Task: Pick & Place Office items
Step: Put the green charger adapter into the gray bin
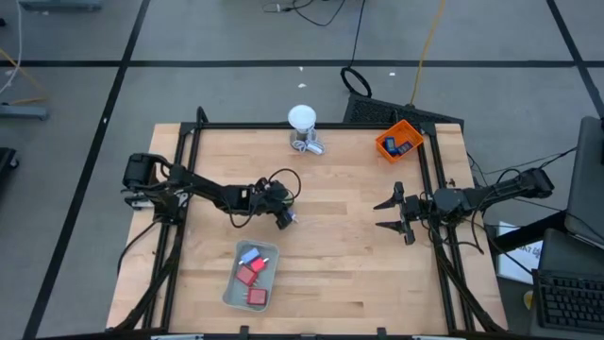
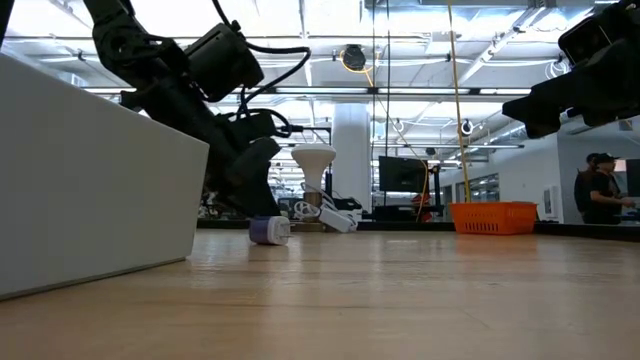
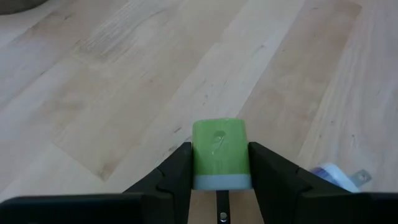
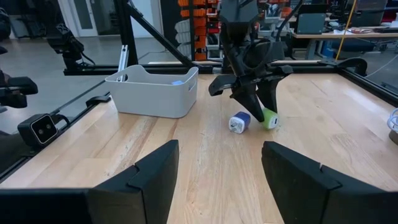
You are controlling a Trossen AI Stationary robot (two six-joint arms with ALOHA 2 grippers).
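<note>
I note the left gripper (image 3: pixel 220 177) at frame centre pinching the green-and-white piece (image 3: pixel 220 154) on the table (image 1: pixel 359 246). The right gripper (image 1: pixel 390 214), mid-right, waits with fingers spread.

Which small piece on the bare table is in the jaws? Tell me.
The green-and-white piece, clamped by the left gripper. The blue-and-white piece lies free beside it.

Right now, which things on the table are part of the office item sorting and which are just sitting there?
Part of the job:
- green-and-white piece gripped in the left tool
- blue-and-white piece on the wood beside it
- red blocks in the grey tray
- dark pieces in the orange bin

Just lying about:
- white ball-topped object
</note>
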